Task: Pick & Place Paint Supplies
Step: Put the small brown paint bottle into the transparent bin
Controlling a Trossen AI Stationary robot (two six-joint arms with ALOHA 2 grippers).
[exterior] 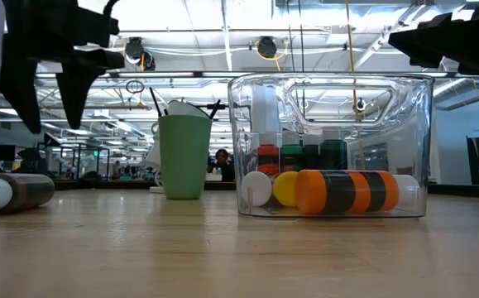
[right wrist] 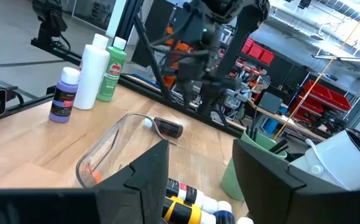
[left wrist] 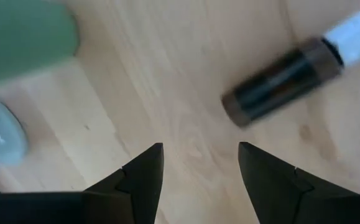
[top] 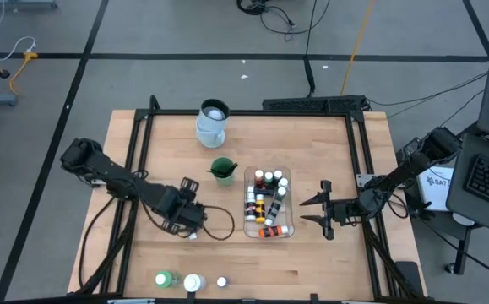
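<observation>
The paint supplies lay in three groups on the table (top: 312, 135). A clear tub (top: 268, 203), right of the table's centre, held roughly a dozen small white-capped paint bottles (top: 269, 196); the labels showed orange, black, red, green and yellow, and in the low view one orange-and-black bottle (exterior: 347, 191) lay on its side against the tub's front wall. A green cup (top: 222, 171) just beside the tub's far left corner held thin dark brushes (exterior: 158, 103). Near the table's front edge stood a green bottle (top: 165, 279), a taller white bottle (top: 193, 283) and a small purple bottle (top: 221, 282), each white-capped. One dark bottle with a white cap (left wrist: 285, 76) lay on its side on the bare wood left of centre.

The left gripper (left wrist: 198, 168) hung directly above that dark bottle without touching it; its fingers stood apart and held nothing. The right gripper (top: 322, 211) hovered just beside the tub's right wall, its fingers likewise spread and empty. A pale jug (top: 212, 122) stood near the table's far edge
</observation>
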